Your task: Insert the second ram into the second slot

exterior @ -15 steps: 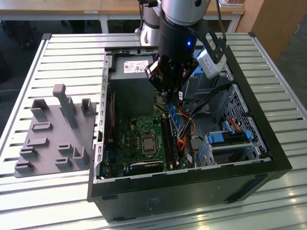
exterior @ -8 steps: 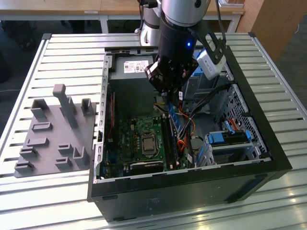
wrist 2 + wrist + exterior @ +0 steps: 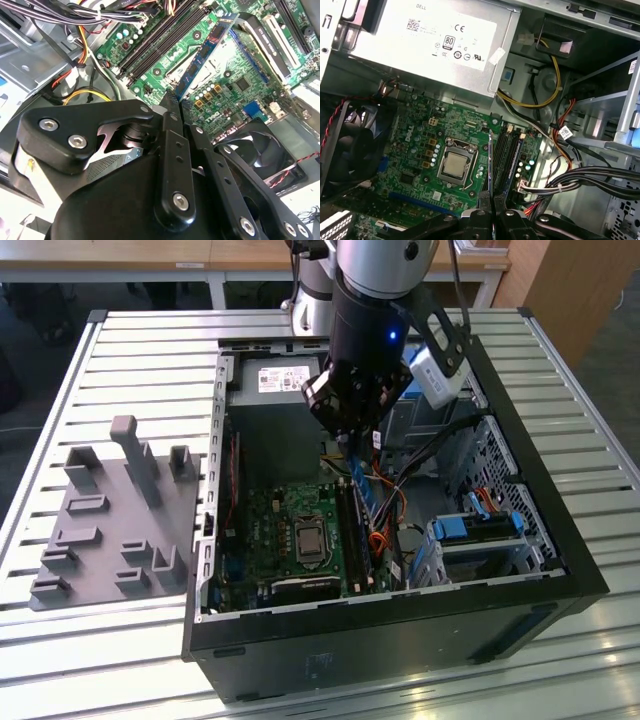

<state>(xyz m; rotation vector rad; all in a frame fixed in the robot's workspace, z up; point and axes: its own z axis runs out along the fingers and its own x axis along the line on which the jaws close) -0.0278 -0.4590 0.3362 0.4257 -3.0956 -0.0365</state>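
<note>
Gripping second ram (image 3: 207, 50) | end effector (image 3: 176, 102) clamped on it | long axis roughly along memory slots (image 3: 155, 42)

White printed label (image 3: 452, 42) on the power supply (image 3: 375, 47) in the first wrist view: black print plus a few small round marks. I see that label in the exterior view too, upper middle. White lettering (image 3: 213, 120) on the green motherboard (image 3: 250, 62) in the second wrist view. Small sticker (image 3: 217, 33) on the second ram (image 3: 200, 62). White printed tag (image 3: 565, 133) on a black cable (image 3: 582, 149).
</note>
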